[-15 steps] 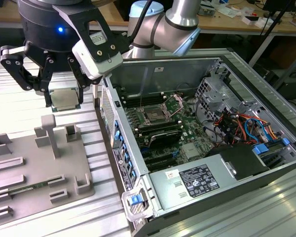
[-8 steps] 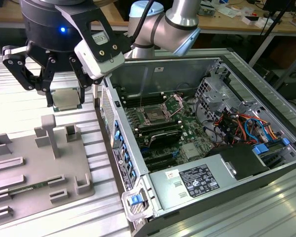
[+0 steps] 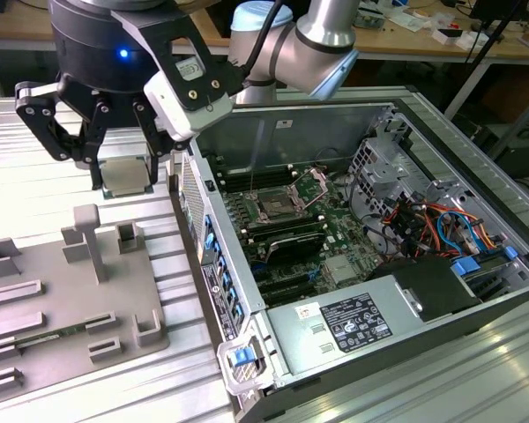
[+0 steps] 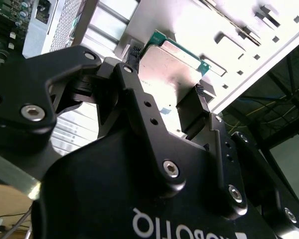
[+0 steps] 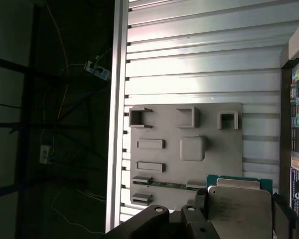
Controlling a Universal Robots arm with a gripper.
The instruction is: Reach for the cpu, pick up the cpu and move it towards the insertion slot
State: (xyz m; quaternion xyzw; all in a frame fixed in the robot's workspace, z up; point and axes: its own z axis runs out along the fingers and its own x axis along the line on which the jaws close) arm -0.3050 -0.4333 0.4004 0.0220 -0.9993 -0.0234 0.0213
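The cpu (image 3: 128,175), a flat square chip with a silvery top and thin green rim, hangs in the air between the fingers of my gripper (image 3: 132,173), which is shut on it. It hovers above the ribbed metal table, over the far end of the grey fixture plate (image 3: 62,300), at the exterior view's left. In both wrist views the cpu (image 4: 172,62) (image 5: 238,205) sits clamped between the black fingers (image 4: 134,57). The insertion slot (image 3: 275,209), a silver-framed socket with a dark centre, lies on the motherboard inside the open computer case, to the exterior view's right of the gripper.
The case's side wall (image 3: 203,220) with blue tabs stands between the gripper and the motherboard. The grey fixture plate (image 5: 189,144) carries raised blocks and a post (image 3: 90,238). Cables and a drive cage (image 3: 423,211) fill the case's right end.
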